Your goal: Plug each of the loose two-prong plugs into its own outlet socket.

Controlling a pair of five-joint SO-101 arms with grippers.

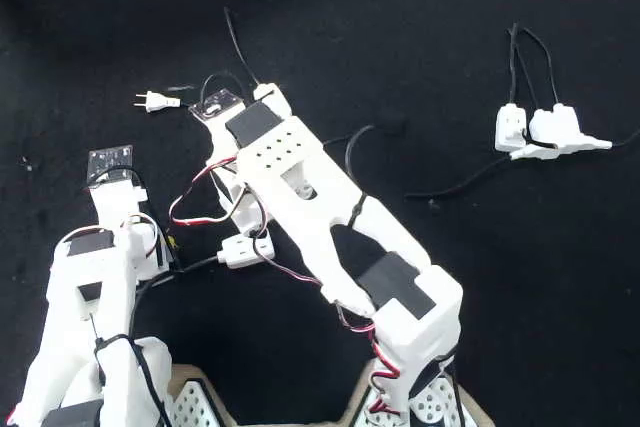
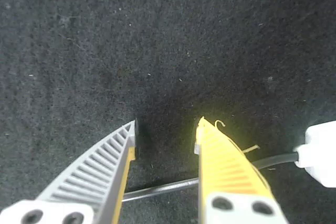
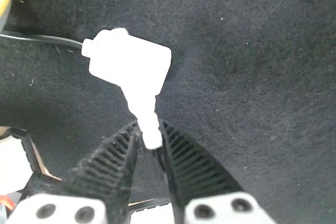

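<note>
on the black tabletop (image 1: 420,67) a loose two-prong plug (image 1: 155,100) lies well apart from the outlet sockets (image 1: 540,132), the right end effector (image 3: 149,129) is clamped on the narrow end of a white connector (image 3: 131,69), and the left end effector (image 2: 167,129) gapes empty over a black cable (image 2: 157,189)
</note>
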